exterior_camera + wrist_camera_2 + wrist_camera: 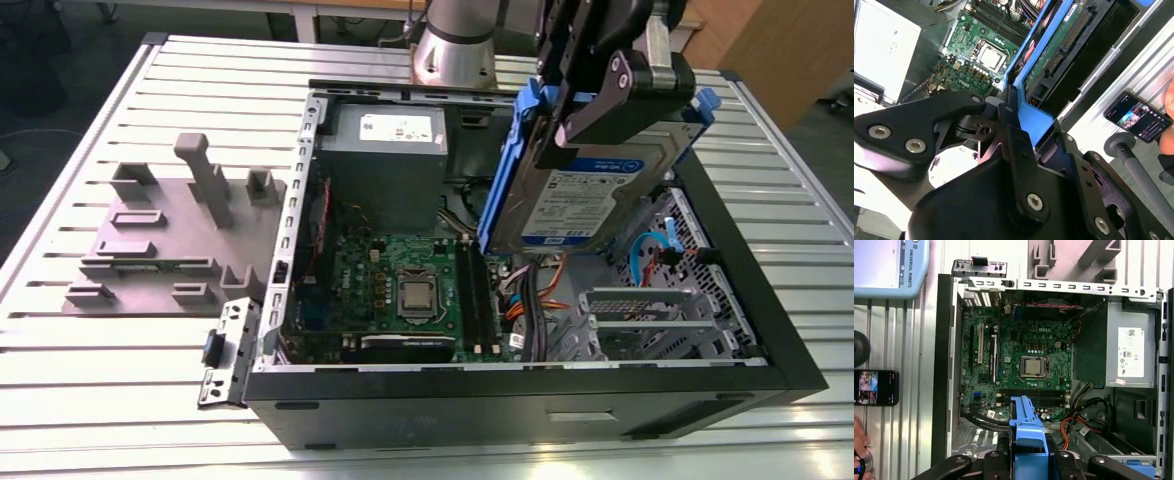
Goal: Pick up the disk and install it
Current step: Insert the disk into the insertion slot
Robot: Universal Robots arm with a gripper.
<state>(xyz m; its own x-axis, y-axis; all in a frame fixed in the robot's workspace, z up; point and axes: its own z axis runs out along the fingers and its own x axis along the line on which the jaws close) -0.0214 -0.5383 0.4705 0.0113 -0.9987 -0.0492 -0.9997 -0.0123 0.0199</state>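
Note:
The disk (pixel 587 195), a silver hard drive with a white-and-blue label and a blue rail frame, hangs tilted, nearly on edge, above the right half of the open computer case (pixel 534 385). My gripper (pixel 603 108) is shut on its upper edge, with the black fingers clamping the blue frame. In the second wrist view the disk (pixel 1054 50) shows its green circuit-board underside, and the gripper (pixel 1010 116) grips the blue frame's end. In the first wrist view the blue frame of the disk (pixel 1026 427) sticks out from the gripper (pixel 1026 460) over the motherboard's edge.
Inside the case lie the green motherboard (pixel 400 285), the grey power-supply box (pixel 387 150), loose cables and a silver drive cage (pixel 647 315). A grey fixture (pixel 167 235) stands on the slatted table at the exterior view's left. A phone (pixel 874 387) and a hand (pixel 858 437) sit beside the case.

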